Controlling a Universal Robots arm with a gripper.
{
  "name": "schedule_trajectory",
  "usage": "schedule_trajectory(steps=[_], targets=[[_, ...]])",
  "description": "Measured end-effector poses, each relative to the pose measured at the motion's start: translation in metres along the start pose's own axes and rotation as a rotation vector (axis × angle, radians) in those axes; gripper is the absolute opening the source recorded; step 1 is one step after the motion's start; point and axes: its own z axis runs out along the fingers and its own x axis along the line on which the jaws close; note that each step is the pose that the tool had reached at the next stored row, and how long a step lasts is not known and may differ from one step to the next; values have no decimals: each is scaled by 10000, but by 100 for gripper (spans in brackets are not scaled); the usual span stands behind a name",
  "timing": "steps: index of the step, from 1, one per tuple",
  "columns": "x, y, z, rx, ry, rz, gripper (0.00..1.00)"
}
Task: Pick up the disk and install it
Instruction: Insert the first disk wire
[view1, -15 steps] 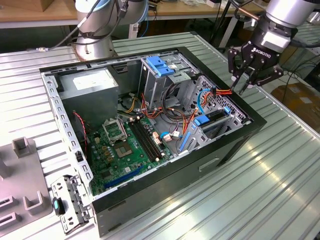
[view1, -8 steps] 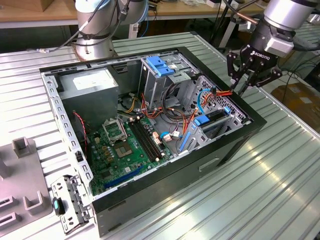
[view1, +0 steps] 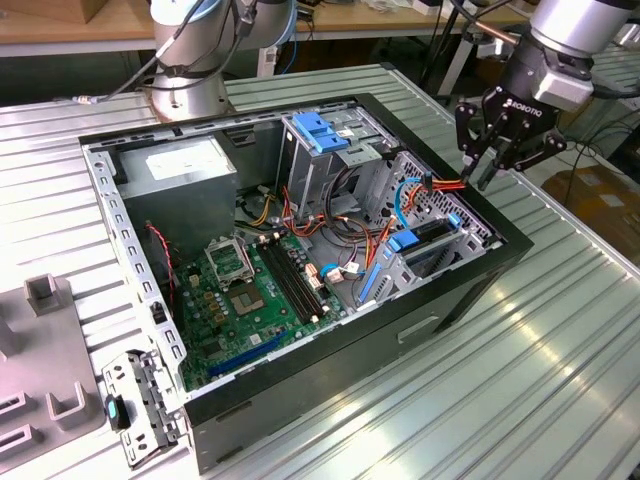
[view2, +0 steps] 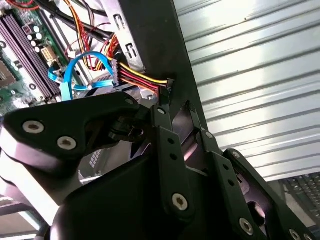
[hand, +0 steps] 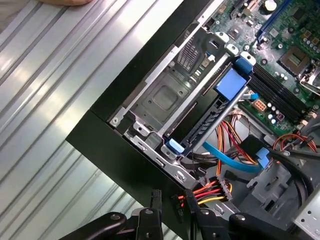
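Note:
The disk (view1: 428, 232) stands on edge in the grey drive cage (view1: 415, 265) at the exterior view's right end of the open computer case. It looks like a dark slab with blue tabs at both ends. In the first wrist view the disk (hand: 205, 117) lies in the cage slot, apart from the fingers. My black gripper (view1: 487, 178) hovers above the case's right rim, just beyond the cage. In both wrist views the gripper (view2: 176, 106) (hand: 174, 197) has a small gap between its fingers and holds nothing. A red, yellow and black power cable plug (hand: 220, 190) is right by the fingertips.
The case (view1: 330, 370) lies on a ribbed metal table (view1: 540, 380). Inside it are a motherboard (view1: 250, 290), a grey power-supply box (view1: 180, 170), a taller cage with a blue latch (view1: 320, 130) and loose cables (view1: 430, 185). Grey fixtures (view1: 40, 300) stand at the left, and the arm's base (view1: 190, 90) stands behind the case.

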Motion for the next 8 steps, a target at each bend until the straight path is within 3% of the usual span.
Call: schedule_trajectory(steps=[3,8], targets=[[0,0,9,33,-23,-572,31],[-6,-3,44,157,-135,-1317,31]])
